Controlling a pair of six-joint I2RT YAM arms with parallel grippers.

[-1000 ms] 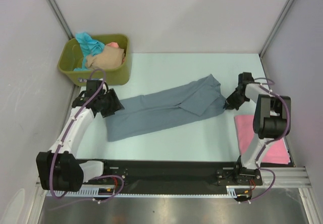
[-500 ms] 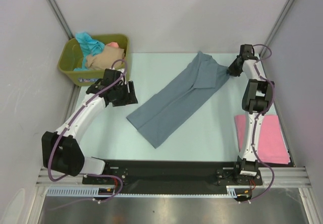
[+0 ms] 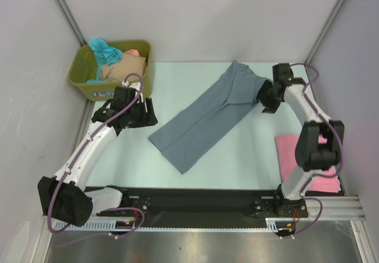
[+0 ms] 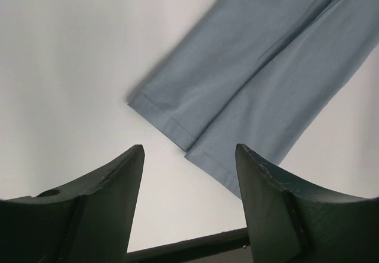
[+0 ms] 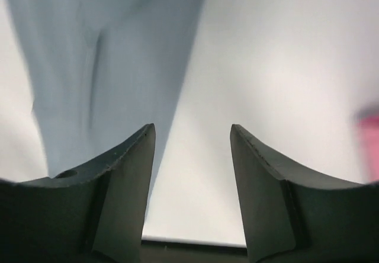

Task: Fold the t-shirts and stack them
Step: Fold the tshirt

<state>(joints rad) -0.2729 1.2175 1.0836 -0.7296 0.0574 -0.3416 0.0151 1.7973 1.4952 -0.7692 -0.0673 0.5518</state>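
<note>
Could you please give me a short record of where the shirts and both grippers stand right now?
Grey-blue t-shirt: long folded strip lying diagonally on the table.
Pink t-shirt: flat, near right edge.
Tub: far left, holding teal shirt, beige shirt, salmon shirt.
Left gripper: open, empty, left of the strip's near end.
Right gripper: open, empty, by the strip's far end.

I see the right gripper (image 5: 190, 131) with its dark jaws parted on nothing, the slate grey-blue cloth t-shirt (image 5: 106, 50) lying flat on the pale table (image 5: 278, 55) upper left, its edge running behind the left finger, and a blurred pink patch (image 5: 370, 138) at the right edge.
</note>
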